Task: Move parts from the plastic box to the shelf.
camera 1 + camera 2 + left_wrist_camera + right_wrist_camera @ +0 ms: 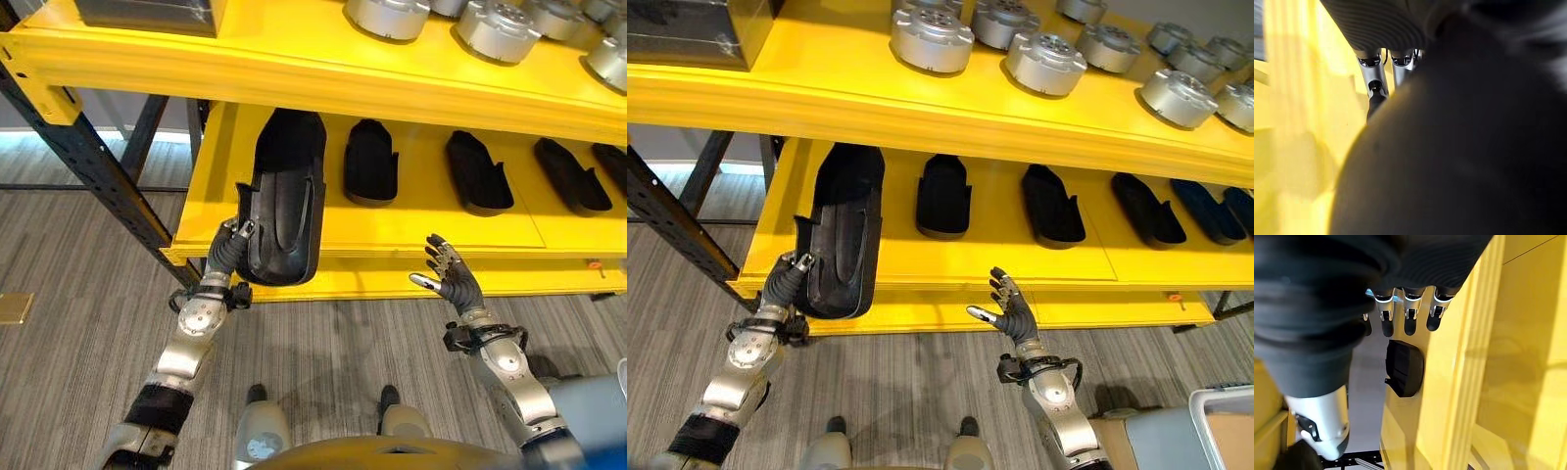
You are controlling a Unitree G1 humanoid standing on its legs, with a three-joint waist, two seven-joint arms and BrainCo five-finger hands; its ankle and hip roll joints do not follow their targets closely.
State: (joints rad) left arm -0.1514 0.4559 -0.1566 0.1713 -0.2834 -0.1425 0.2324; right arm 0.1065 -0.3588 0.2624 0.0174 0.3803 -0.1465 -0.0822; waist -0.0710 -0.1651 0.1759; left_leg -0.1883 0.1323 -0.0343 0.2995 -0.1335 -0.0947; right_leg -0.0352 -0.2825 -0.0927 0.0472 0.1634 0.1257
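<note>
A black part (281, 201) is held by the left hand (227, 253) at the front edge of the lower shelf (421, 227). The fingers are curled round the part's near left rim, so the hand is clamped on it. The far end of the part is held above the shelf, while the near end overhangs the front lip, propped by the hand. The right hand (453, 279) is held apart from everything, its fingers spread and relaxed, in front of the shelf lip and well to the right of the part.

Five more parts (371, 164) are seen laid in a row on the same shelf, and the nearest is just beside the held one. Round metal pieces (932, 39) are set on the upper shelf (823, 83).

The main risk is judged to be a fall. If the grip is released while so much of the part overhangs, it may tip off the lip to the floor. A push inward that is skewed to the right could knock the neighbouring part out of line. Because only one rim is gripped, the part could also twist in the hand.
</note>
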